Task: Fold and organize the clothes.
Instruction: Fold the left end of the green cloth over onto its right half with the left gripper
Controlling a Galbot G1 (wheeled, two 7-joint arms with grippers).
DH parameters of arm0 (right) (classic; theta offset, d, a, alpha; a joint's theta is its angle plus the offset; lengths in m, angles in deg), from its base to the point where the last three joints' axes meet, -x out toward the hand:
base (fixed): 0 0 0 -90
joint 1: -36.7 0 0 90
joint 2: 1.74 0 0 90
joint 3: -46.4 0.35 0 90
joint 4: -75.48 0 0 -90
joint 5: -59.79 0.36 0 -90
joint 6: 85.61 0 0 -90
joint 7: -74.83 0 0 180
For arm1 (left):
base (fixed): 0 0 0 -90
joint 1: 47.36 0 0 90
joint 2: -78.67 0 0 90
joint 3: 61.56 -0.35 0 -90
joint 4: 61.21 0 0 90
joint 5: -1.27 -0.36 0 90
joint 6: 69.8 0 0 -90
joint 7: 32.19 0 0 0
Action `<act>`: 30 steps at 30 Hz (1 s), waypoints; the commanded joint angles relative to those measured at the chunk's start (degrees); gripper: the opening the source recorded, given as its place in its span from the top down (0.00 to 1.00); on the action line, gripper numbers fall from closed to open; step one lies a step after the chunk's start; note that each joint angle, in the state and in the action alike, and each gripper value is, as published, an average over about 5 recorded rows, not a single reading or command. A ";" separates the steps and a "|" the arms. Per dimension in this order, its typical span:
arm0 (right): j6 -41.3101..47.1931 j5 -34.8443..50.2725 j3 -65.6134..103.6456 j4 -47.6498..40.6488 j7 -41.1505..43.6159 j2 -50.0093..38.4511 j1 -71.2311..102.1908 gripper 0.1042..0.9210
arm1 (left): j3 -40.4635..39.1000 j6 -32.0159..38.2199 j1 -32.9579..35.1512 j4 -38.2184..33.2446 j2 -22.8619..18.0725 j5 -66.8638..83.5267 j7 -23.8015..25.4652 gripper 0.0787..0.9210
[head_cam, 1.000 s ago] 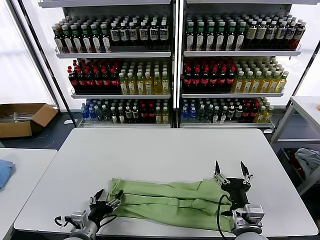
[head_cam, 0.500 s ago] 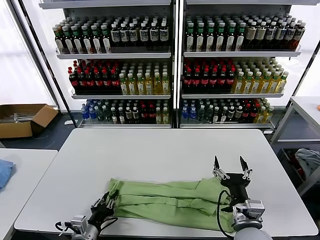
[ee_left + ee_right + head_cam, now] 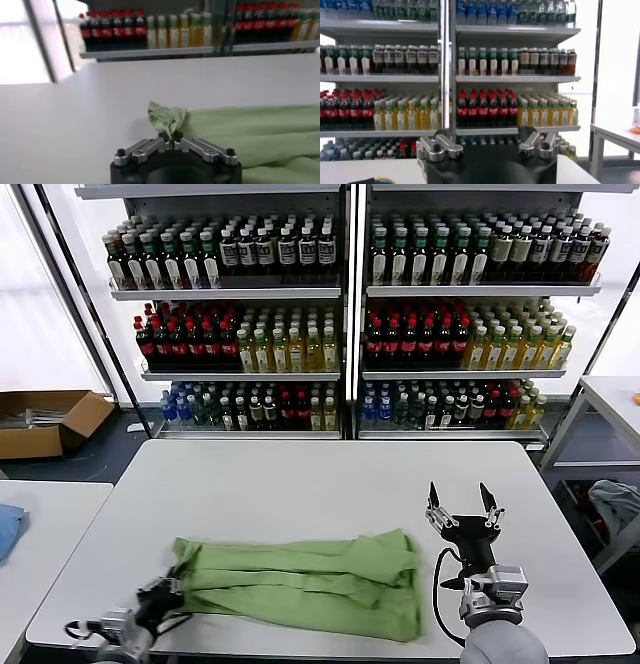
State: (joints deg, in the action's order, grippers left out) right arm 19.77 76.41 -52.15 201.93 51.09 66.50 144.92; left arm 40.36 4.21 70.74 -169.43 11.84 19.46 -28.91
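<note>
The clothes are one light green shirt [image 3: 300, 584], folded into a long band across the front of the white table [image 3: 330, 479]. My left gripper [image 3: 165, 592] sits at the band's left end near the table's front edge. In the left wrist view the left gripper [image 3: 170, 141] is shut on a bunched corner of the shirt [image 3: 167, 117], with the rest of the green fabric [image 3: 255, 132] trailing off beside it. My right gripper [image 3: 462, 509] stands open just right of the shirt, fingers pointing up and holding nothing. In the right wrist view the right gripper [image 3: 487, 142] faces the bottle shelves.
Shelves of bottles [image 3: 340, 314] fill the wall behind the table. A cardboard box [image 3: 45, 419] lies on the floor at far left. A blue cloth [image 3: 6, 529] sits on a side table at left. A grey-white cloth [image 3: 615, 504] lies at the right.
My left gripper closed on the shirt's left end and pulled it leftward. The whole shirt slid left, out from under the right gripper. The right gripper stayed open.
</note>
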 commanded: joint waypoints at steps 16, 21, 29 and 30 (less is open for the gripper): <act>-0.35 -2.41 0.51 0.93 -0.34 2.03 3.01 0.12 | 6.15 2.37 -3.42 1.09 11.88 -5.77 2.33 0.99; -0.92 -3.52 1.11 1.10 -0.29 2.77 5.27 0.12 | -3.71 -1.02 -4.44 -3.92 2.69 -5.81 1.35 0.99; -2.23 -3.96 1.80 0.67 -0.17 3.68 8.01 0.12 | -14.26 -5.36 -8.36 -8.85 -3.22 -9.07 0.80 0.99; -2.41 -3.98 1.89 0.49 -0.17 3.80 8.29 0.12 | -14.96 -5.61 -8.65 -8.90 -3.42 -9.37 0.85 0.99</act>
State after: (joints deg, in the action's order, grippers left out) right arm 18.04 73.06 -50.71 202.73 50.93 69.78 150.25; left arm 37.85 2.17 64.77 -172.81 15.78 12.59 -27.98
